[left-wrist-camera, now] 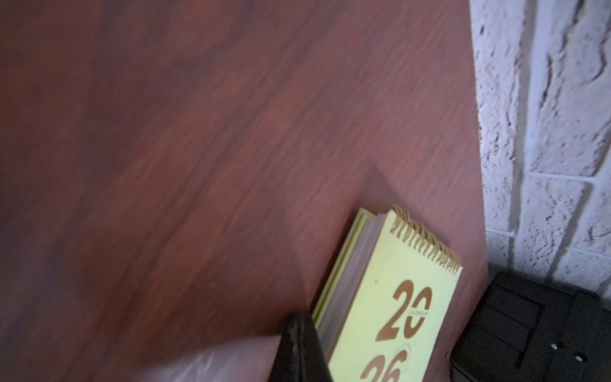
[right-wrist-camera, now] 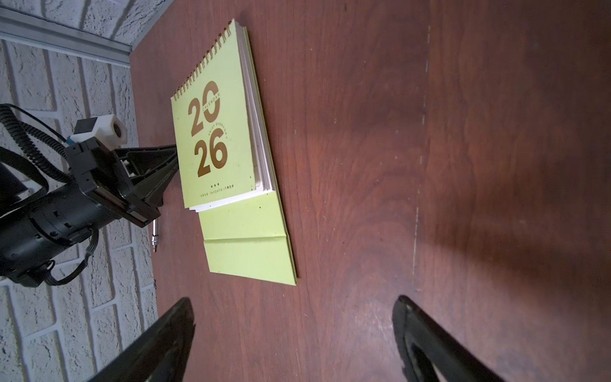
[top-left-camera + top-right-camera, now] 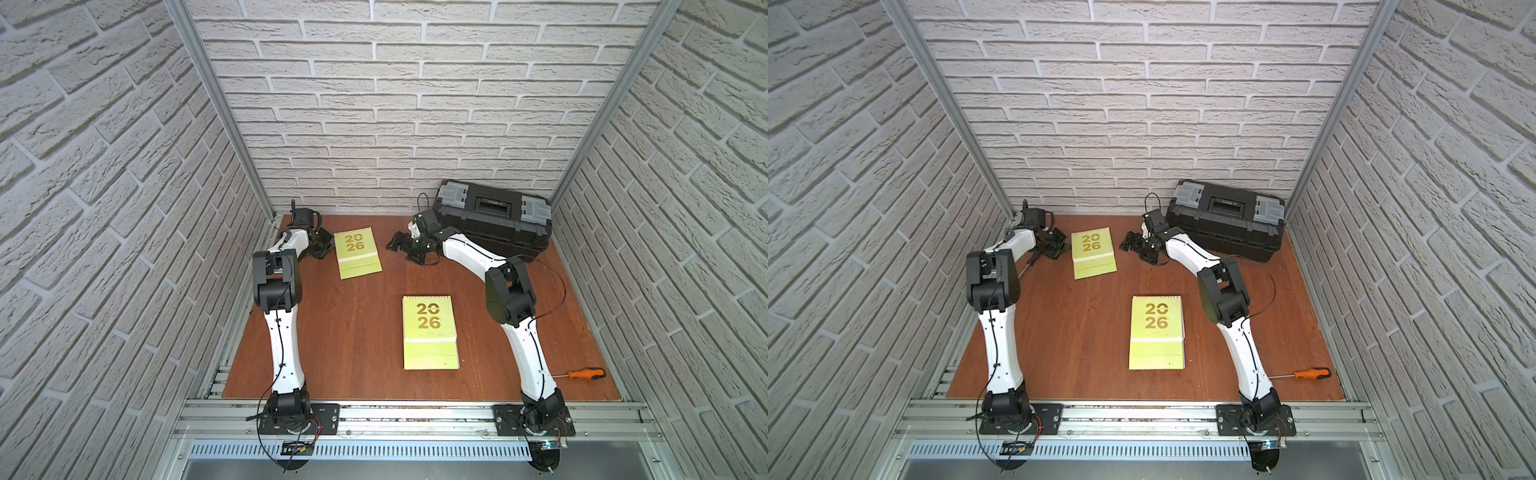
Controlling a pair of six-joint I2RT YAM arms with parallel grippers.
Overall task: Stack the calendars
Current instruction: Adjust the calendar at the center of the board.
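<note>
Far-left lime-green spiral-bound calendar (image 3: 356,249) and near-centre lime-green spiral-bound calendar (image 3: 430,332) lay flat, gold "2026" up, well apart. Left hand (image 2: 173,155) was pressed together just beside the far one; right hand (image 2: 294,300) spread, empty.

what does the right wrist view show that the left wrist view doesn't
Only the right wrist view: the far calendar whole, with its folded-out base, a small metal rod on the table, and the open right gripper. Only the left wrist view: a black ribbed shape by the wall, probably the toolbox. Both: that calendar's "2026" cover and spiral, the shut left gripper at its edge, the table and the brick wall.
</note>
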